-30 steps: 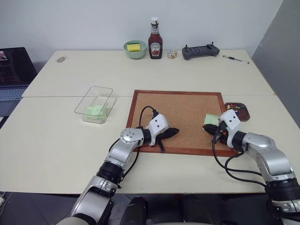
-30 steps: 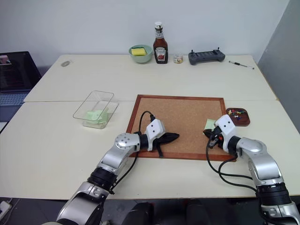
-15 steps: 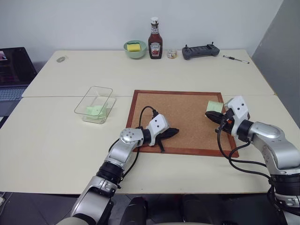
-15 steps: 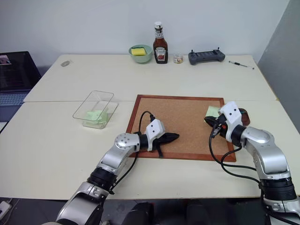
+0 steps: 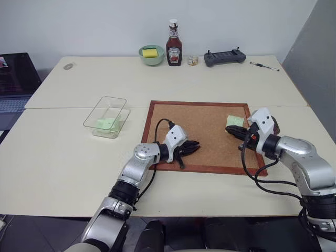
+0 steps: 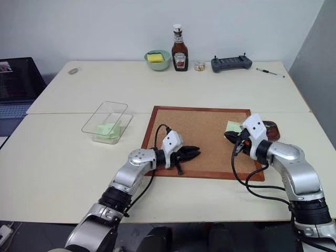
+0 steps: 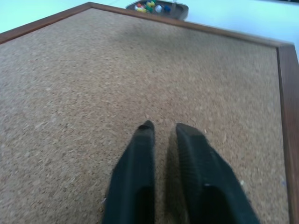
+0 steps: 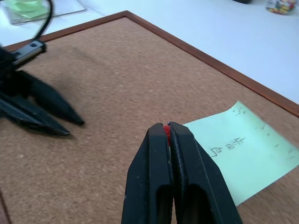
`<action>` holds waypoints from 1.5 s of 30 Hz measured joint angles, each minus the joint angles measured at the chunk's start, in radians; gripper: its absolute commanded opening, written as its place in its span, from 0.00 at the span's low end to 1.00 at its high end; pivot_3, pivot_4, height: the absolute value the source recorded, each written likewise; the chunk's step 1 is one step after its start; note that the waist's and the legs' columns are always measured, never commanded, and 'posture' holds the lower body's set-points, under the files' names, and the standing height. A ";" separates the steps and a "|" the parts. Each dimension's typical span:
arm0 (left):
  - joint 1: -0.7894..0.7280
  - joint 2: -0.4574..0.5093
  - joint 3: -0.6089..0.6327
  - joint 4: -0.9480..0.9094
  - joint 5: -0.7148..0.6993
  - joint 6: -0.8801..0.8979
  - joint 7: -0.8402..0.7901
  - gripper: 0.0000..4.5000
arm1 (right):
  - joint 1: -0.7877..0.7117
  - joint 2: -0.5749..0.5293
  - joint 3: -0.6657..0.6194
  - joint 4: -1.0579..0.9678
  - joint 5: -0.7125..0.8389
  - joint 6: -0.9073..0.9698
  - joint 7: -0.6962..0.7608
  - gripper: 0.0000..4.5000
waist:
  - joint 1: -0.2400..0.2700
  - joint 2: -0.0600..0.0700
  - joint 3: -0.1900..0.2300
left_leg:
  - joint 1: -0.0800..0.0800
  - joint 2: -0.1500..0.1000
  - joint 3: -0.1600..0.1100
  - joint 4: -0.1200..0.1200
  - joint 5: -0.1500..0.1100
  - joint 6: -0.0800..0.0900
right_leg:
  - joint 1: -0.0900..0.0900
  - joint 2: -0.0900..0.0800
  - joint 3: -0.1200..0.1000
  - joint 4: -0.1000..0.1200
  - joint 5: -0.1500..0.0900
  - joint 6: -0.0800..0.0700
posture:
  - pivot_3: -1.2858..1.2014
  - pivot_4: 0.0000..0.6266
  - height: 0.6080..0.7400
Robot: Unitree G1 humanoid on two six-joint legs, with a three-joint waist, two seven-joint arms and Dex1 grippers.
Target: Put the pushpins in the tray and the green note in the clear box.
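Right, status: the right hand (image 8: 167,128) was seen clamped shut over the corkboard (image 5: 205,118), with a red speck pinched at the very tips, judged to be a red pushpin (image 8: 165,130). The left hand (image 7: 166,128) was parted only a little, nothing was held, and it was rested low near the corkboard's near edge.

The green note (image 8: 243,151) was hanging from the right hand's tips, lifted off the cork, handwriting up. The tray (image 7: 180,8) was set on the surface just off the corkboard's right edge, with other pushpins (image 7: 149,6) already gathered in it. The clear box (image 5: 100,113) was placed well off the corkboard's left edge, with a second green slip (image 5: 107,124) seen inside.

Handling, as judged: the pin is tiny, hard and slick-headed, so it is easily flicked out of a tip grip; the head should be kept pinched and released low over the tray. The note is featherlight and limp, so a free edge or corner should be pinched, not the flat middle.
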 measured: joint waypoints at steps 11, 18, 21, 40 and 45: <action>-0.039 -0.026 0.103 -0.053 -0.143 0.253 0.042 0.79 | 0.000 -0.035 0.096 -0.032 -0.098 -0.143 0.065 0.00 | -0.002 -0.002 0.001 | -0.002 0.000 -0.001 0.001 0.000 0.000 | -0.001 0.000 -0.001 0.000 0.000 0.000 | 0.52 0.24 1.00; -0.054 -0.028 0.138 -0.156 -0.300 0.503 0.019 0.82 | -0.023 -0.065 0.192 -0.031 -0.223 -0.327 0.120 0.00 | -0.004 -0.003 0.002 | -0.002 0.000 -0.001 0.001 0.000 0.000 | -0.002 0.000 -0.001 0.000 0.000 0.000 | 0.52 0.24 1.00; -0.055 -0.037 0.161 -0.175 -0.351 0.579 0.027 0.82 | -0.049 -0.065 0.210 -0.028 -0.257 -0.383 0.129 0.00 | -0.004 -0.003 0.002 | -0.002 0.000 -0.001 0.001 0.000 0.000 | -0.002 0.000 -0.001 0.000 0.000 0.000 | 0.52 0.24 1.00; -0.092 -0.162 0.333 -0.174 -0.549 0.760 0.209 0.82 | -0.090 -0.046 0.245 -0.004 -0.332 -0.485 0.148 0.00 | 0.003 -0.008 0.005 | -0.002 0.000 -0.001 0.001 0.001 -0.002 | -0.002 0.000 -0.001 0.000 0.000 0.000 | 0.52 0.24 1.00; -0.102 -0.168 0.320 -0.158 -0.565 0.788 0.215 0.82 | -0.101 -0.033 0.247 -0.004 -0.334 -0.495 0.148 0.00 | 0.003 -0.008 0.005 | -0.002 0.000 -0.001 0.001 0.001 -0.003 | -0.002 0.000 -0.001 0.000 0.000 0.000 | 0.52 0.24 1.00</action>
